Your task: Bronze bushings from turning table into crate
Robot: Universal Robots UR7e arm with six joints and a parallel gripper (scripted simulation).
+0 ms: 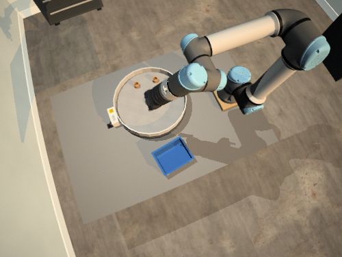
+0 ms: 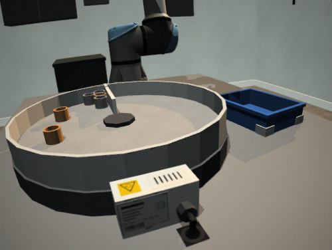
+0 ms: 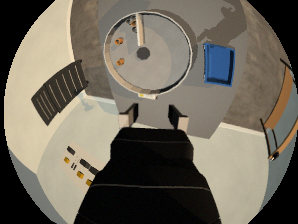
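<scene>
The turning table (image 1: 131, 117) (image 2: 166, 120) (image 3: 167, 70) has a raised rim. Two bronze bushings stand apart on it, one bushing (image 1: 137, 85) (image 2: 53, 134) (image 3: 118, 62) nearer the control box and another bushing (image 1: 155, 78) (image 2: 61, 114) (image 3: 121, 41) further round. A third bronze bushing (image 2: 99, 94) stands among steel bushings (image 2: 88, 99) (image 2: 100, 102) by the bar; my arm hides this group in the top view. The blue crate (image 1: 174, 158) (image 2: 244, 116) (image 3: 218, 65) shows no bushing inside. My gripper (image 1: 149, 101) (image 3: 153, 110) is open and empty, above the table and tilted.
A pale upright bar (image 2: 112, 100) (image 3: 140, 30) runs from near the dark hub (image 2: 119, 120) (image 3: 143, 53) to the rim. A white control box (image 1: 113, 117) (image 2: 182, 177) (image 3: 147, 96) sits outside the rim. The crate stands beside the turning table.
</scene>
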